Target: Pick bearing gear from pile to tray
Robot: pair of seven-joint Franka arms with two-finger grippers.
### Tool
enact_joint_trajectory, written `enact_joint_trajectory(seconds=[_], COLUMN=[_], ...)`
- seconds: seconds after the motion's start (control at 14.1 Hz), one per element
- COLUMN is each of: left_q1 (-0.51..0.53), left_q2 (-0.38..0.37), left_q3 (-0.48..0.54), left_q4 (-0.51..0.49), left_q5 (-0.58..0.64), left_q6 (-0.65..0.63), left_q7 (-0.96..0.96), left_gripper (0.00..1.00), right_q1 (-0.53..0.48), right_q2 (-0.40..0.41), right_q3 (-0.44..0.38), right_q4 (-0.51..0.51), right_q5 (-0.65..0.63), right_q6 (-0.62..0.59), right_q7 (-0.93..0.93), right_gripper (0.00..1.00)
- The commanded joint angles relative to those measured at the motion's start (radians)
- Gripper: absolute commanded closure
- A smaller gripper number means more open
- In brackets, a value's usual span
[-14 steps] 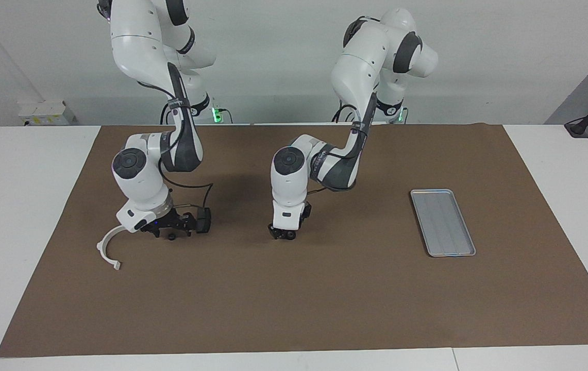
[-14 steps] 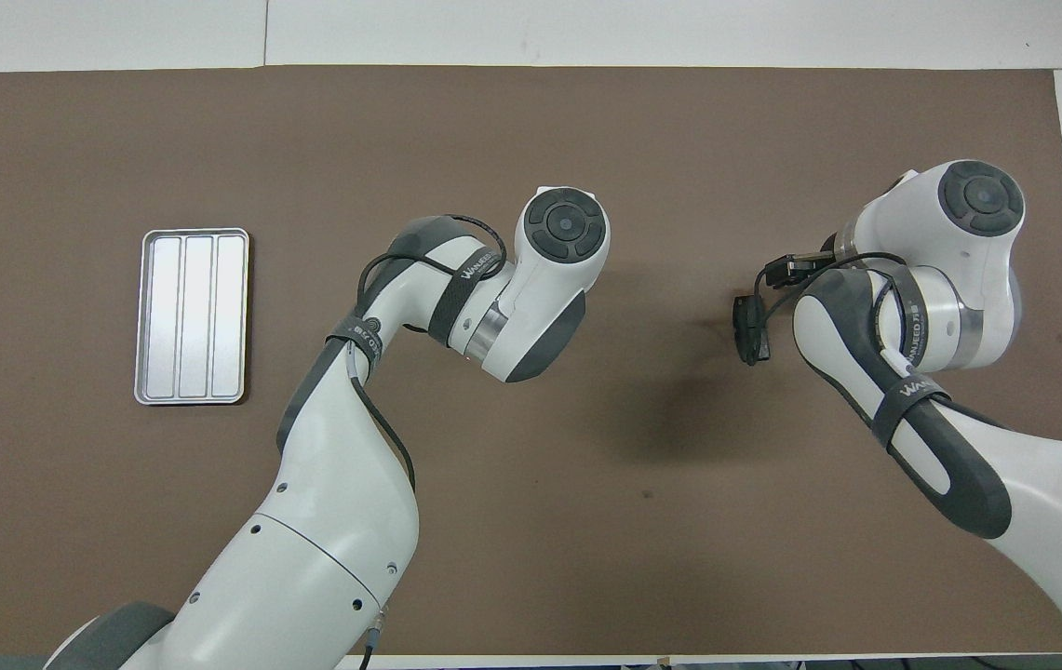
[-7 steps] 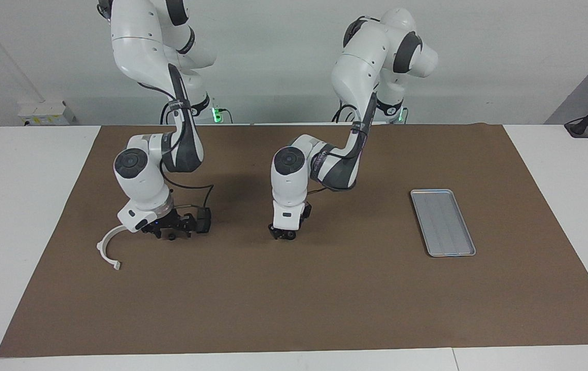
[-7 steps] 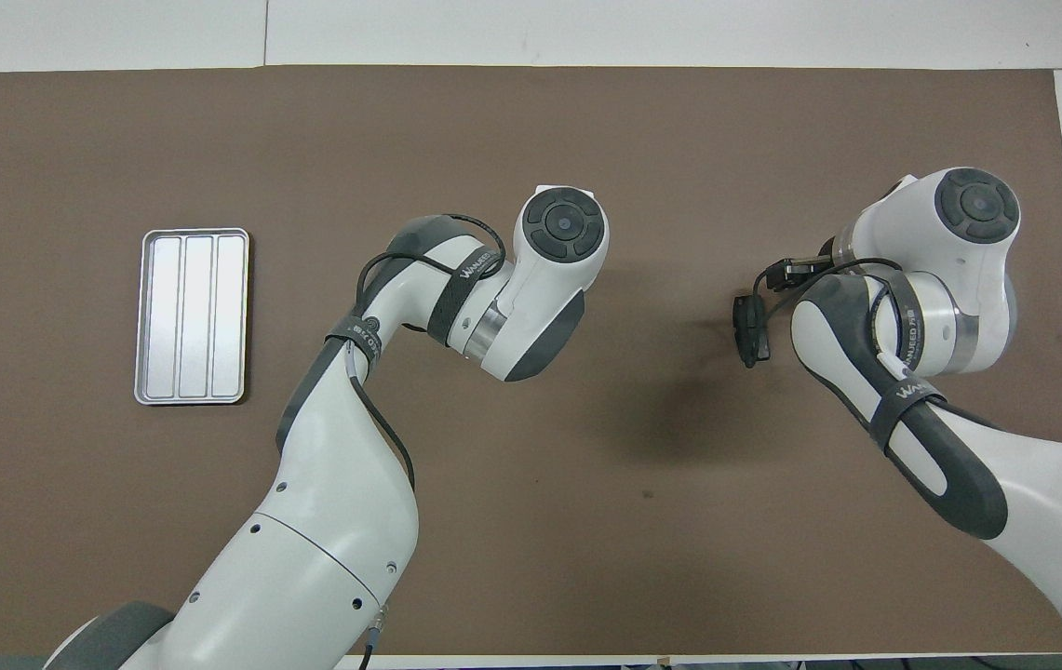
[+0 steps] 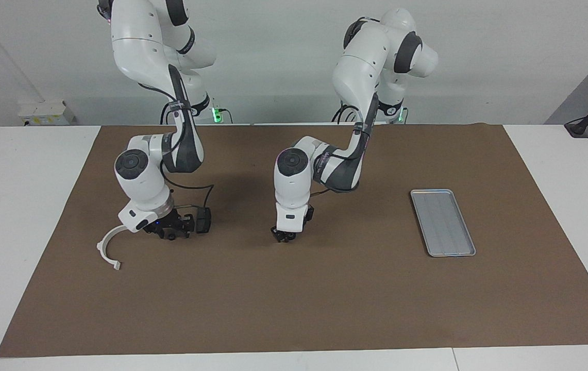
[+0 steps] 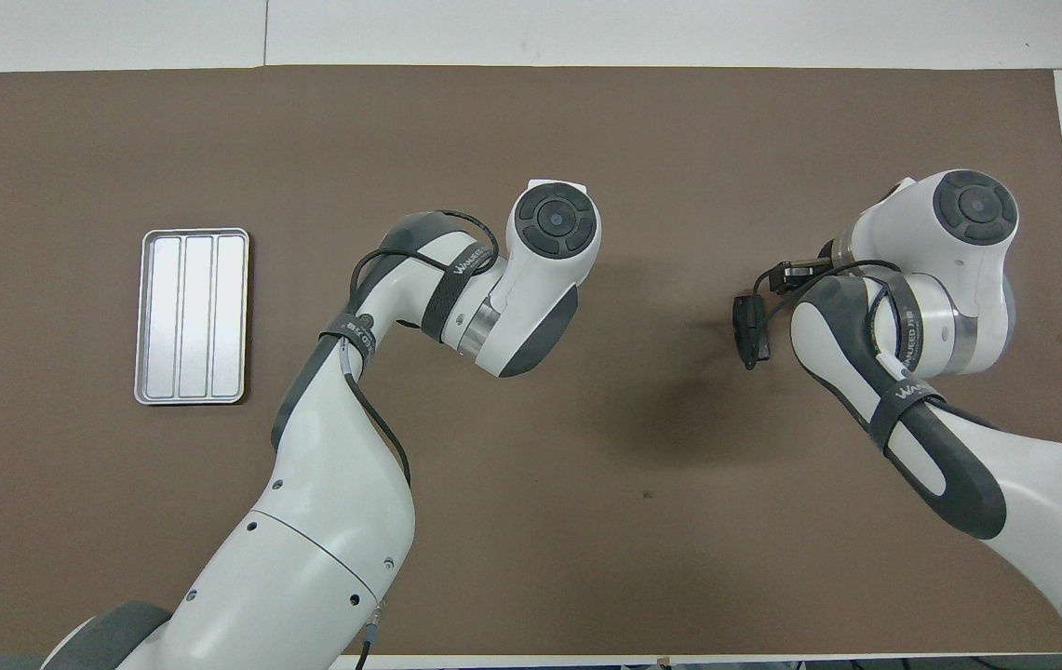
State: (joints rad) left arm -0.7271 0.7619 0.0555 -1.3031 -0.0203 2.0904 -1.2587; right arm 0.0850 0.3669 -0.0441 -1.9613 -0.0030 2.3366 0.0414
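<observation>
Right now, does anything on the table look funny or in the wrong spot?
Nothing looks spilled or broken. The tray lies flat and empty toward the left arm's end. The white curved arc lies beside the right gripper, which is low over the mat. The left gripper is low at mid-table.

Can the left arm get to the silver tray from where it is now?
Probably yes. The left gripper is low over the brown mat, and only bare mat lies between it and the tray, which sits at that arm's end of the table.

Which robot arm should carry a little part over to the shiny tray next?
Probably the left arm. Its left gripper is low over the mat's middle, closer to the tray. The right gripper is down beside the white arc.
</observation>
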Motion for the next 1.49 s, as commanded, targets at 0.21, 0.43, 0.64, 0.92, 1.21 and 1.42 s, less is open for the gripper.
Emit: enact_joint_trajectory(seconds=[0.21,0.43,0.64,0.92,1.21,1.42], left_q1=[-0.009,-0.021,-0.011,0.035,0.126,0.225], left_q2=[0.028,0.025,0.024,-0.08,-0.234,-0.338], left_q3=[0.017,0.017,0.018,0.023,0.021,0.021], left_q4=[0.008,0.005,0.007,-0.013,-0.126,-0.244], left_q5=[0.017,0.019,0.034,0.063,0.053,0.051], left_q6=[0.027,0.028,0.001,-0.088,-0.216,-0.208], left_q7=[-0.016,-0.034,-0.028,-0.007,0.23,0.419], left_gripper=[0.54,0.84,1.0,1.0,1.0,1.0], right_q1=[-0.014,-0.016,-0.018,-0.019,-0.011,-0.004], right_q2=[0.001,0.004,0.004,0.006,0.001,-0.005], right_q3=[0.006,0.006,0.006,0.006,0.004,0.007], right_q4=[-0.013,-0.013,-0.013,-0.011,0.053,0.212], right_q5=[0.011,0.011,0.011,0.011,0.012,0.008], right_q6=[0.029,0.052,0.061,0.063,0.018,-0.149], right_q7=[-0.032,-0.034,-0.034,-0.034,-0.014,0.023], right_gripper=[0.46,0.7,0.96,1.0,1.0,1.0])
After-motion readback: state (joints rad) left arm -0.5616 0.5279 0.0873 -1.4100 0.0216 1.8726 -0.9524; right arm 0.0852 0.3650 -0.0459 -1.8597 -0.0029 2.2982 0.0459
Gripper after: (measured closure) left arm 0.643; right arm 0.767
